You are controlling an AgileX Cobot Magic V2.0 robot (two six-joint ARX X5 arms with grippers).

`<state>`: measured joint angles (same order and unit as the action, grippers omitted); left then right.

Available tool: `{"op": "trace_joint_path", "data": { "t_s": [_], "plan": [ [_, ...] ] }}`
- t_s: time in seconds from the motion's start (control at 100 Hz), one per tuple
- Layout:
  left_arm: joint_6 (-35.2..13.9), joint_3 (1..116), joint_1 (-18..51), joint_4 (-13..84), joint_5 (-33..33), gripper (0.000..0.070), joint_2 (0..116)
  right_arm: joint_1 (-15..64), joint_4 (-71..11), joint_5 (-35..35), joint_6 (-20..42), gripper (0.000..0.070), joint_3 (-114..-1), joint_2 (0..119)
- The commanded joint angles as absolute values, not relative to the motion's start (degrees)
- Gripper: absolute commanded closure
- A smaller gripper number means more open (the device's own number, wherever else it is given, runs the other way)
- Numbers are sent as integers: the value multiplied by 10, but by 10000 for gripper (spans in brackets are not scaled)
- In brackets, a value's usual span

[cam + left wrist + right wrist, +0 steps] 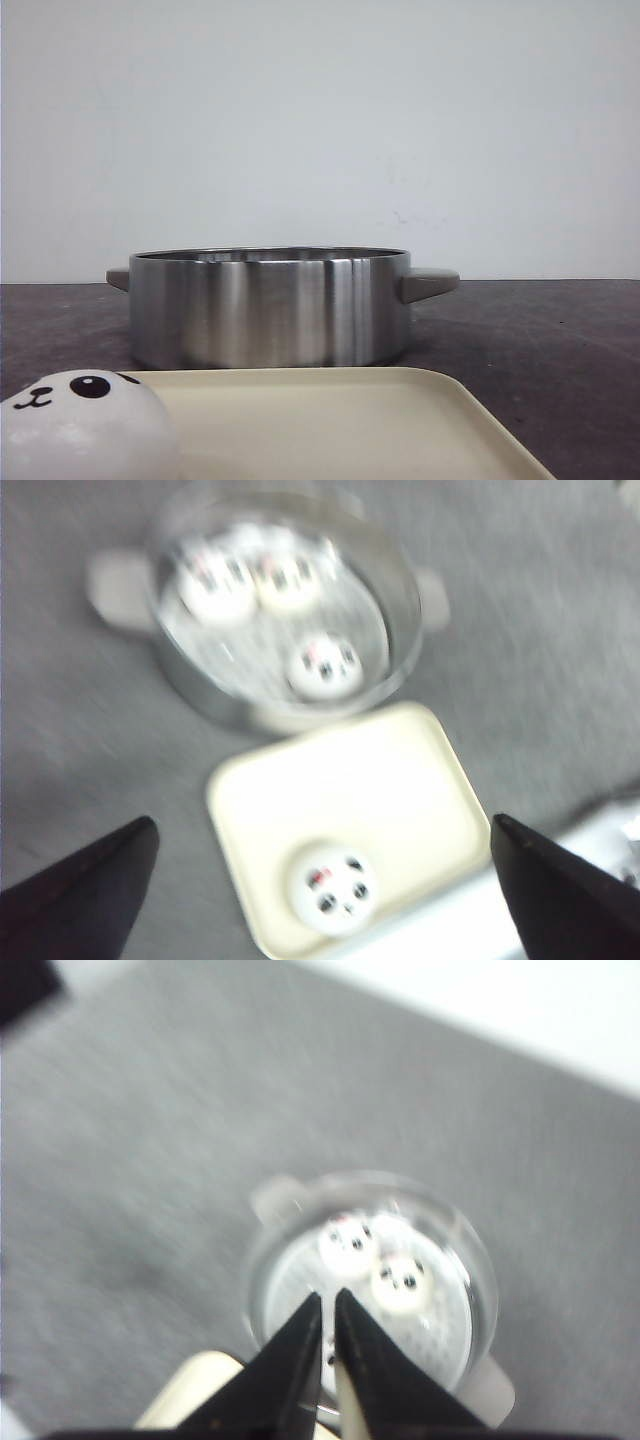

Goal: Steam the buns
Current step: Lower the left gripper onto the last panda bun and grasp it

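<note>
Three panda-faced buns (215, 580) (287, 575) (325, 665) lie inside the steel pot (404, 630). A fourth bun (333, 888) sits on the cream tray (350, 780) and shows at the lower left of the front view (85, 425). My left gripper (320, 830) hangs high above the tray, open wide and empty. My right gripper (328, 1298) hovers over the pot (262, 1260), shut with nothing between its fingers. Two buns (348, 1243) (400, 1282) show beyond its tips; the fingers cover part of the pot's floor. Both wrist views are blurred.
The pot (270, 305) stands on the dark grey table behind the tray (350, 420), with a grey handle (428, 284) on each side. A white wall closes the back. Neither arm shows in the front view.
</note>
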<state>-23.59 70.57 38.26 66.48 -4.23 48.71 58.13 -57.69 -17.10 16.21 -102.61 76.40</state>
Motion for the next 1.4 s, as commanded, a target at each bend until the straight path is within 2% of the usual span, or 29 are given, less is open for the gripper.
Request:
{"op": "trace_joint_path", "data": {
  "t_s": [0.0,0.24,0.47,0.56,0.82,1.13,1.21,1.32,1.39],
  "plan": [
    [-274,657,395,637,-63,27,491,610,-580,-205,154,687,-1040,739],
    [-363,477,467,527,-80,27,507,673,-637,-291,170,687,-1040,647],
    [-416,416,556,470,-65,27,571,677,-711,-341,196,687,-1039,607],
    [-427,416,579,452,-43,27,609,677,-721,-346,204,687,-1039,598],
    [-448,416,592,357,-41,27,720,677,-725,-346,205,687,-1039,590],
    [-447,416,593,364,-48,29,770,677,-747,-346,204,687,-1039,590],
    [-447,416,593,362,-44,57,770,677,-754,-346,205,687,-1039,590],
    [-447,416,593,362,-43,149,770,677,-758,-346,205,687,-1039,590],
    [-447,416,593,362,-43,156,770,677,-759,-346,205,687,-1039,590]
  ]
}}
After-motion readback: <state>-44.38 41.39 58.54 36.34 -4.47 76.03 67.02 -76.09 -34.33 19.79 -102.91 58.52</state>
